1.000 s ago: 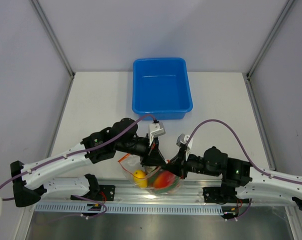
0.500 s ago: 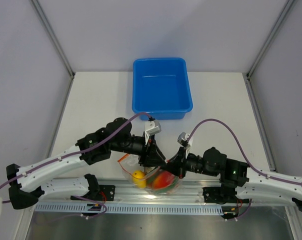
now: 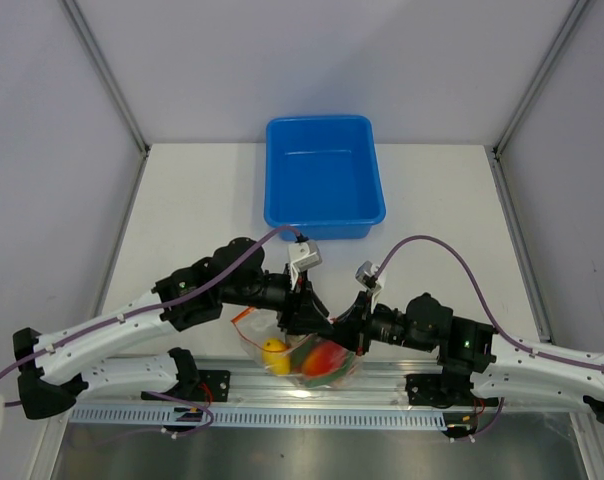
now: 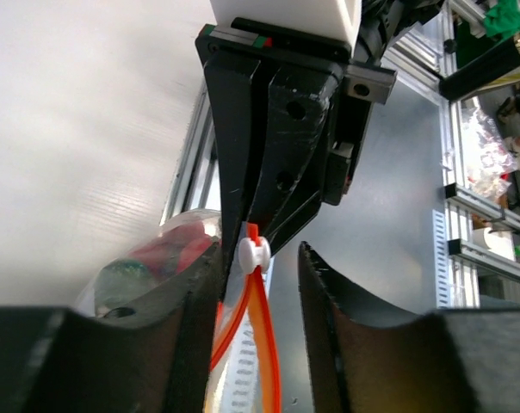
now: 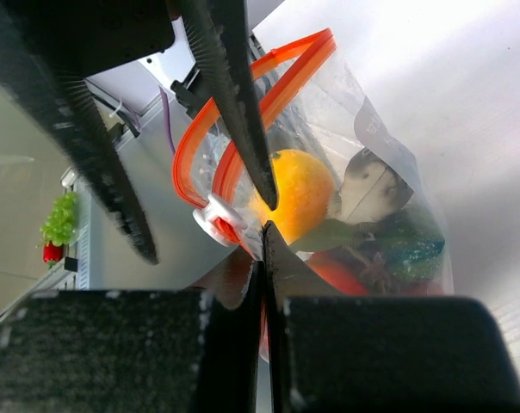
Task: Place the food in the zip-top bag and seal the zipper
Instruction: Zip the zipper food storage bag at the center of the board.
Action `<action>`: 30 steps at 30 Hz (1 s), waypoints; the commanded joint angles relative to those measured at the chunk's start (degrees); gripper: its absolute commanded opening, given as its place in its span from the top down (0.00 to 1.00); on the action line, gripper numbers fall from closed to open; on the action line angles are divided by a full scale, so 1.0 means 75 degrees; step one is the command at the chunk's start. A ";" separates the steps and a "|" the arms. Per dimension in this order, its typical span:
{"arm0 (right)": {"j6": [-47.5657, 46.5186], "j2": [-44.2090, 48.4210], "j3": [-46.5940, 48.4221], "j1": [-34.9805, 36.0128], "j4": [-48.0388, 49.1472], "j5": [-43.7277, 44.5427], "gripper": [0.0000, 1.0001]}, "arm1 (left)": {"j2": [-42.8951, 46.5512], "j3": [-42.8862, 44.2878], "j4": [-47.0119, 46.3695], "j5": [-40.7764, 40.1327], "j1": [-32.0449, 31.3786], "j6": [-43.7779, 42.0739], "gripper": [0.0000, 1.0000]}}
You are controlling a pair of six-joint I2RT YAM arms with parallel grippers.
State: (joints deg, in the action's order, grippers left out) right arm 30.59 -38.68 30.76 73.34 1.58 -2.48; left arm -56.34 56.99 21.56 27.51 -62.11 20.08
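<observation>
The clear zip-top bag [image 3: 304, 352] hangs over the table's near edge with the food in it: a yellow-orange fruit [image 5: 300, 194], a grey fish [image 5: 368, 182], green bits [image 5: 404, 243] and red pieces [image 5: 339, 274]. The orange-red zipper [image 5: 243, 103] gapes in a loop, with its white slider [image 5: 215, 215] at one end. My right gripper [image 5: 264, 239] is shut on the bag's corner just beside the slider. My left gripper [image 4: 258, 255] is open, its fingers on either side of the slider [image 4: 253, 252] and strip [image 4: 264, 344]. From above, both grippers meet over the bag, left [image 3: 302, 313], right [image 3: 344, 325].
An empty blue tub [image 3: 324, 175] stands at the back middle of the white table [image 3: 192, 210]. A metal rail [image 3: 282, 412] runs along the near edge under the bag. Grey walls close in the left, right and back.
My left gripper has shifted a little left and back along the bag's mouth. My right gripper has turned slightly with the bag's corner. The bag's contents barely moved.
</observation>
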 commanded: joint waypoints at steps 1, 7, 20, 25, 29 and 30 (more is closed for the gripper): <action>0.0234 0.0036 0.0140 -0.0029 0.0668 0.0038 1.00 | 0.0176 -0.0076 -0.0086 -0.0234 0.0031 0.0030 0.58; 0.0304 -0.0023 0.0281 -0.0029 0.0609 0.0073 1.00 | 0.0129 -0.0087 -0.0027 -0.0339 0.0031 0.0019 0.70; 0.0948 0.0176 -0.0093 -0.0029 0.1604 0.0799 1.00 | -0.0024 -0.0064 0.0125 -0.0457 0.0031 0.0042 0.99; 0.1335 0.0644 -0.0433 -0.0064 0.1875 0.1338 1.00 | 0.0047 -0.0099 0.0230 -0.0457 0.0031 0.0007 0.99; 0.1616 0.0996 -0.0691 -0.0087 0.2015 0.1678 1.00 | 0.0047 -0.0122 0.0277 -0.0433 0.0031 -0.0052 0.99; 0.1652 0.1055 -0.0773 -0.0111 0.2038 0.1690 1.00 | 0.0035 -0.0134 0.0289 -0.0422 0.0031 -0.0052 0.99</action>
State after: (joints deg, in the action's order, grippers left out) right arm 40.25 -33.41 24.95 73.25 8.80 4.80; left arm -56.36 56.66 21.63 23.92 -62.06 20.01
